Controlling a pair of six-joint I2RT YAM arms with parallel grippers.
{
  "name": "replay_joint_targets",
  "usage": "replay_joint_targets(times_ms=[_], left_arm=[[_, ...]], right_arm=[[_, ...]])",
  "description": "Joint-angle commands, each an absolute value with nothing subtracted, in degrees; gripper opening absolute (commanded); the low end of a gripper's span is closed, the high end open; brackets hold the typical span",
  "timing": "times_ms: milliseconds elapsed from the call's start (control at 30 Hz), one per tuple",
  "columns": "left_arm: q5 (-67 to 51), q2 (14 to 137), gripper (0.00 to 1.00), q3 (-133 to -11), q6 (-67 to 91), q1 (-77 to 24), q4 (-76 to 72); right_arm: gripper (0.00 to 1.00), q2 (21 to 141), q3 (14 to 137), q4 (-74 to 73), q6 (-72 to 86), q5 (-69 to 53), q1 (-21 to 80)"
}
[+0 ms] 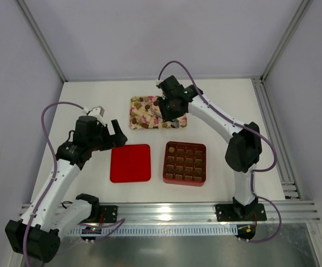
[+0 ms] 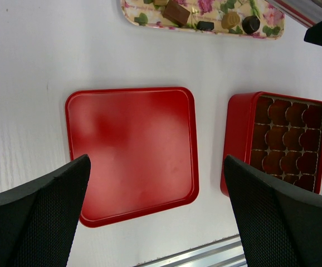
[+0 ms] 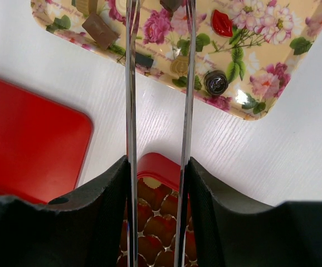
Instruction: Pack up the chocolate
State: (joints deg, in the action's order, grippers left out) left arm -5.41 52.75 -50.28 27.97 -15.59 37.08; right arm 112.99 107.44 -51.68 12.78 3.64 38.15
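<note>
- The left pincer hangs wide open and holds nothing. It is above the red lid, which lies flat on the tabletop just left of the red box.
- The red box sits open, and almost all of its brown grid is bare. Its far left cell seems to hold one tan piece, though that is too small to be sure.
- The right pincer is beyond the box, closed on a pair of metal tongs. The blades stand slightly apart and reach out over the floral tray.
- The chocolate lies scattered on that tray, beyond the box. A dark piece shows at the tong tips, but I cannot tell whether it is gripped.
- The step in hand looks like picking one piece.
- To do it well, straddle a single piece and squeeze gently so it neither cracks nor slips.
- Lift it straight up, clear of its neighbours, and carry it over a bare cell of the box.
- Lower it square into the cell before easing off.
</note>
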Motion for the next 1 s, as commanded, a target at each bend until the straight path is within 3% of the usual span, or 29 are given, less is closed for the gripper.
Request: replay_joint_targets(times_ms=[0,800,967], left_arm=[[-5.0,52.7,1.0,-51.9,27.2,-15.4,36.4],[-5.0,52.8,1.0,-51.8,27.3,-15.4,36.4],[-5.1,52.7,1.0,-51.7,27.2,-15.4,36.4]], right_arm=[[0.47,113.5,111.3,-52.0,9.6,2.4,37.8],[0.46,119.0,111.7,-51.7,5.7,2.6,36.3],[0.42,119.2,111.7,-51.6,5.6,2.2,36.2]])
